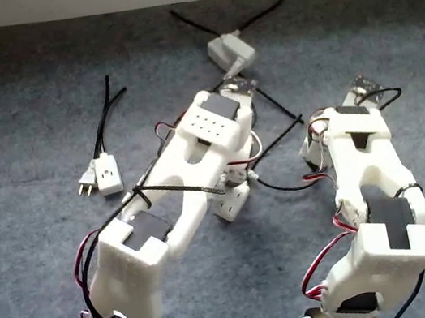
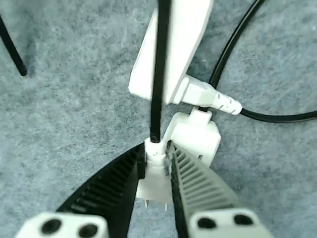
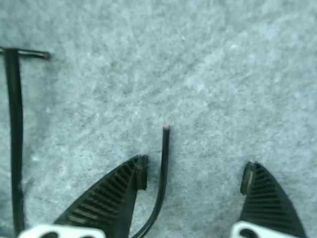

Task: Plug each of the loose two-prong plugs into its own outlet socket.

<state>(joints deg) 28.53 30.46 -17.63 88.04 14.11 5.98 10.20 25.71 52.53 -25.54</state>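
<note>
My left gripper (image 2: pixel 157 153) is shut on a white two-prong plug (image 2: pixel 154 183), whose black cord (image 2: pixel 159 74) runs away from it. Its two prongs point back toward the wrist. Just beyond lies a white outlet block (image 2: pixel 173 44) with a white plug (image 2: pixel 208 94) seated in its side, and a second white socket body (image 2: pixel 195 136) touches the gripped plug. Another loose plug (image 1: pixel 85 185) lies on the carpet far left, against a white socket (image 1: pixel 107 172). My right gripper (image 3: pixel 194 173) is open over bare carpet, with a black cord end (image 3: pixel 163 148) beside one finger.
A white adapter (image 1: pixel 231 53) with black cords lies at the back of the grey carpet (image 1: pixel 12 95). Loose black cords (image 1: pixel 276 144) cross between the two arms. A white block (image 1: pixel 232 201) peeks out under the left arm (image 1: pixel 195 154). Another black cord (image 3: pixel 12 124) runs past the right gripper.
</note>
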